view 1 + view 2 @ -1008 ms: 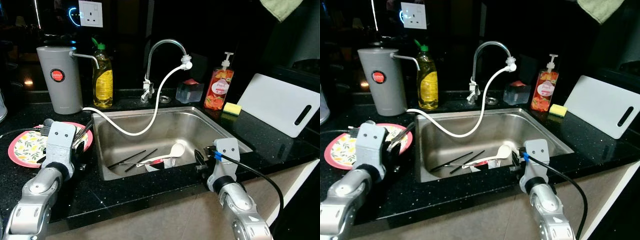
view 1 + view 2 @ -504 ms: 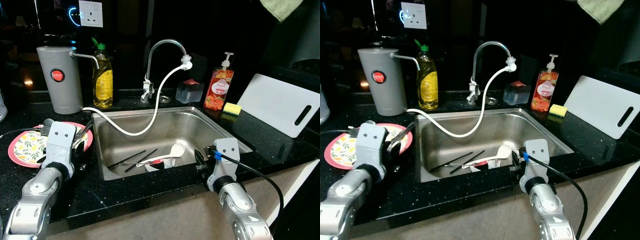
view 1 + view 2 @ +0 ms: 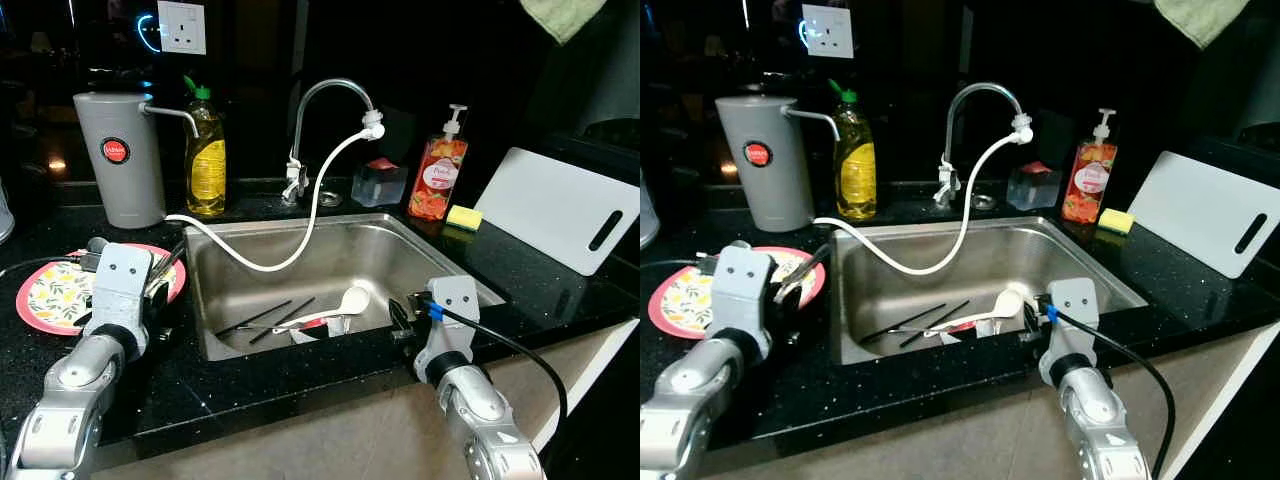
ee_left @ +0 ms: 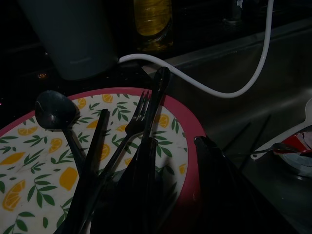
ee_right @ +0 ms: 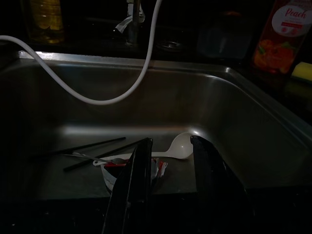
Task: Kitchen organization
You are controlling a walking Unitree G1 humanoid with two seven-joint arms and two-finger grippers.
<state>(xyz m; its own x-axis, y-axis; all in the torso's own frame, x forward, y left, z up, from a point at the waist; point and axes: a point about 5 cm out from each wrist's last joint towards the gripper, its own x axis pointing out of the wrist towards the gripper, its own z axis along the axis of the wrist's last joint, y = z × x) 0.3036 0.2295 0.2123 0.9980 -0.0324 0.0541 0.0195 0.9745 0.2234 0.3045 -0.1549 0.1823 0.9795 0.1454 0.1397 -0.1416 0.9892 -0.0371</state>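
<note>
Two grippers: left gripper (image 4: 170, 161) parted over plate (image 3: 45, 300); right gripper (image 5: 170, 165) parted above sink (image 3: 440, 262)
Plate: fork (image 4: 129, 131), black spoon (image 4: 56, 111)
Sink: white ladle (image 5: 168, 148), chopsticks (image 3: 270, 317)

Head and wrist views over sink (image 3: 330, 250)

White ladle (image 3: 992, 309) (beside black chopsticks (image 3: 906, 325)) in steel sink (image 3: 1090, 262).
</note>
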